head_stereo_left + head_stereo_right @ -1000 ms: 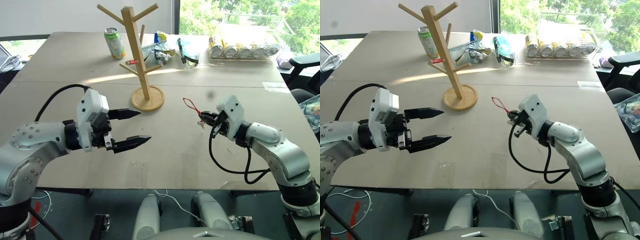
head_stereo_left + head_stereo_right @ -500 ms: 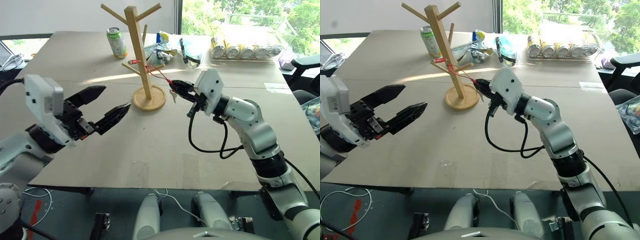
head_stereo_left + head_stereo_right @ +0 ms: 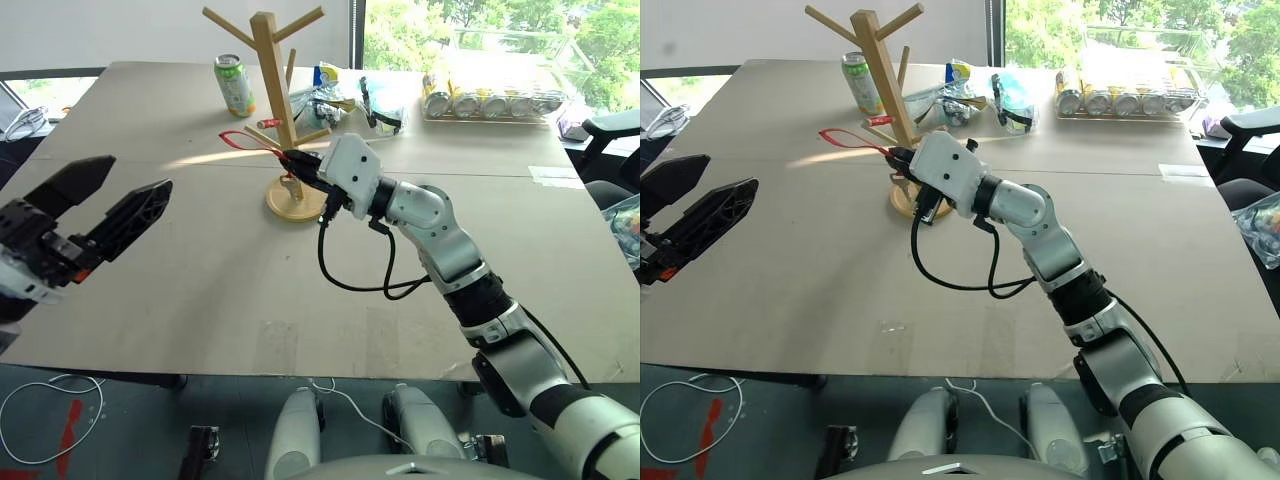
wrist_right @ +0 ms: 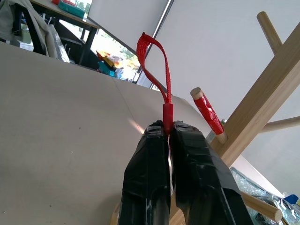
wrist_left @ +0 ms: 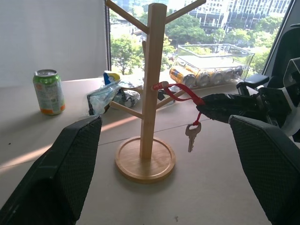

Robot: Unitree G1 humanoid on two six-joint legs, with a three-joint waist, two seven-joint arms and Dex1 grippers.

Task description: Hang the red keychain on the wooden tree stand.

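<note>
- Keychain status: my right gripper (image 4: 168, 136) is clamped tight on the red keychain (image 3: 250, 139), fingers pinched on the cord's crimped end, loop standing free beyond the tips.
- Silver key (image 5: 192, 136) hangs below the pinch point, clear of the table (image 3: 300, 290).
- Wooden tree stand (image 3: 285, 110) sits on the table at about 12 o'clock from me; the loop floats just beside its post, at 9 o'clock of it, near a low peg (image 4: 208, 115) with a red wrap on its tip.
- Loop is not yet over any peg, as far as I can tell.
- My left gripper (image 3: 85, 205) hovers well apart at 9 o'clock, jaws wide, holding nothing.
- Step in hand, my judgement: approach and alignment of loop to a peg.
- Next move calls for: bringing the loop's opening above a peg tip, lowering it over, then releasing.
- Risk: the limp cord may fold and miss the tip.
- Green drink can (image 3: 233, 85) stands behind the stand at 11 o'clock, not in the way.
</note>
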